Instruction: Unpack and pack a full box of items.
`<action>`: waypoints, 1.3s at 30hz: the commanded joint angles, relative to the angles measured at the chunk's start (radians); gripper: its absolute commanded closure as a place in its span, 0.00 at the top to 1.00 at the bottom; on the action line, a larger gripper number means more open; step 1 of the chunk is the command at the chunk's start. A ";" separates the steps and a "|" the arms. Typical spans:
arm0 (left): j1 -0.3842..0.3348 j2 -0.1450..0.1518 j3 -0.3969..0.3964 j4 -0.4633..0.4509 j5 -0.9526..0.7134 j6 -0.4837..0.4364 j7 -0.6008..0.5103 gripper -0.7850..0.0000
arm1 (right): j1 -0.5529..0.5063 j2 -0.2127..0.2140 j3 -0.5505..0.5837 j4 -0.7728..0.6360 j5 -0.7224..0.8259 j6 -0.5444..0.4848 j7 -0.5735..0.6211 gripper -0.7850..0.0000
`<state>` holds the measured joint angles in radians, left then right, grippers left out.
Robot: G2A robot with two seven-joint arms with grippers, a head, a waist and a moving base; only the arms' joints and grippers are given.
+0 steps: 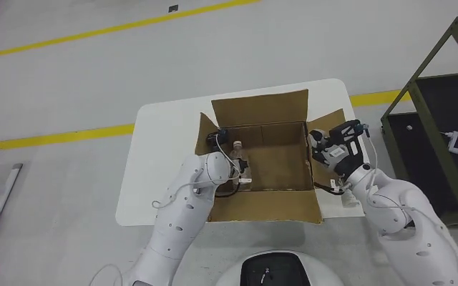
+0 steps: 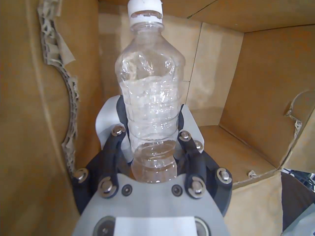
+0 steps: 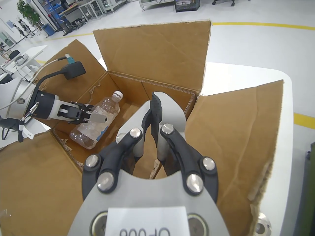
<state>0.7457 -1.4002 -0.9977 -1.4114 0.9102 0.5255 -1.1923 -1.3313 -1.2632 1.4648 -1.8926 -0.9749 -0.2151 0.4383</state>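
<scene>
An open cardboard box (image 1: 272, 107) stands on the white table (image 1: 164, 129) with its flaps spread. My left gripper (image 2: 152, 121) is shut on a clear plastic bottle (image 2: 151, 92) with a white cap, seemingly empty, inside the box beside its torn side wall. The right wrist view has the same bottle (image 3: 98, 121) tilted in the left gripper (image 3: 92, 117) just above the box floor (image 3: 130, 109). My right gripper (image 3: 155, 106) hangs over the box's opposite edge with its pads pressed together and nothing between them; from the top it is the right gripper (image 1: 323, 143) at the right flap.
The box (image 2: 246, 79) has torn corrugated edges on two walls. A green metal rack (image 1: 422, 107) stands right of the table. Yellow floor lines cross behind the table. Shelves, desks and office chairs fill the room beyond.
</scene>
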 commanded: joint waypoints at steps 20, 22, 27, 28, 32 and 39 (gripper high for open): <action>0.016 0.006 -0.022 -0.155 0.028 -0.104 0.014 1.00 | -0.012 0.021 0.138 -0.056 0.139 -0.014 0.073 0.00; 0.031 0.011 -0.043 -0.221 0.010 -0.139 0.013 1.00 | -0.015 0.027 0.194 -0.071 0.188 -0.012 0.113 0.00; 0.078 0.027 -0.105 -0.349 0.043 -0.154 0.005 1.00 | -0.019 0.049 0.335 -0.103 0.224 -0.034 0.268 0.00; 0.087 0.030 -0.114 -0.371 0.057 -0.158 0.001 1.00 | -0.020 0.054 0.361 -0.107 0.213 -0.032 0.302 0.00; 0.115 0.039 -0.155 -0.446 0.086 -0.162 0.001 1.00 | -0.026 0.070 0.436 -0.119 0.155 -0.021 0.415 0.00; 0.141 0.051 -0.217 -0.527 0.136 -0.164 0.012 1.00 | -0.056 0.091 0.514 -0.088 0.094 -0.045 0.510 0.00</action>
<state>0.8848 -1.3508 -1.2086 -1.9328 1.0382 0.3610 -1.1800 -1.3835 -1.1735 1.9742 -1.9905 -0.8846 -0.2596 0.9409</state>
